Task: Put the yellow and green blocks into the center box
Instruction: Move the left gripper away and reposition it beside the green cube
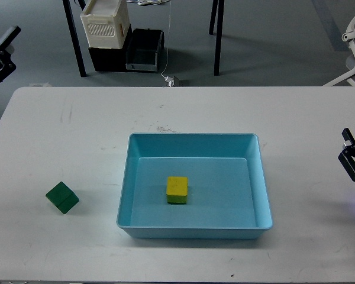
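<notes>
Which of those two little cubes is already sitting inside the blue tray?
The yellow block: it rests on the floor of the light-blue tray. The green block lies outside on the white table, left of the tray.

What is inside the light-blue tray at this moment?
Only the yellow block lies inside the light-blue tray, near the middle of its floor. The green block is outside, on the table to the left. Nothing is covered.

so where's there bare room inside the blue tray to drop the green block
The tray floor is bare on the right, between the yellow block and the right wall, and also on the left and along the back wall. Only the middle is taken. The green block sits on the table left of the tray.
</notes>
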Tool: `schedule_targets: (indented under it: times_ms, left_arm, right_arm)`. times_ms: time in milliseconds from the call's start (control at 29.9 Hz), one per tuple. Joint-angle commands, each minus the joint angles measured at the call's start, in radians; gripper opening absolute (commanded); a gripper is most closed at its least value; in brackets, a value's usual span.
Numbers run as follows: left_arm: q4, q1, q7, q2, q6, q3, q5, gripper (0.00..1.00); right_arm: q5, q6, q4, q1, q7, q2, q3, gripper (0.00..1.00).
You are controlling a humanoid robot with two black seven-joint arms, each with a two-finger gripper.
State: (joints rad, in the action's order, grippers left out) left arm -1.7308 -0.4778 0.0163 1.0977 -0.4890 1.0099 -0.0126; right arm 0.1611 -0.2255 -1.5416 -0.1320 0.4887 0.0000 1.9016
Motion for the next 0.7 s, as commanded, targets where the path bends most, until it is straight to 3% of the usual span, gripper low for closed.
schedule_targets:
  times_ms: [0, 201, 401, 535, 669]
  left_arm:
    - [0.052, -0.310, 0.001, -0.010, 0.000, -0.346, -0.067, 1.00]
    - [0.108, -0.721, 0.001, -0.096, 0.000, -0.794, -0.176, 1.00]
    - [0.114, -1.040, 0.001, -0.179, 0.000, -1.141, -0.317, 1.00]
    - [0.220, -1.174, 0.001, -0.327, 0.000, -1.356, -0.337, 1.00]
    - [0.231, -1.222, 0.001, -0.383, 0.000, -1.497, -0.444, 1.00]
  right_arm:
    - [0.001, -0.009, 0.000, 0.000, 0.000, 0.000, 0.004, 1.00]
    - [0.001, -0.025, 0.002, -0.001, 0.000, 0.000, 0.002, 1.00]
    - [0.001, -0.026, 0.002, -0.001, 0.000, 0.000, 0.002, 1.00]
    - [0.000, -0.026, 0.003, -0.001, 0.000, 0.000, 0.001, 1.00]
    - [0.001, -0.026, 0.002, -0.001, 0.000, 0.000, 0.008, 1.00]
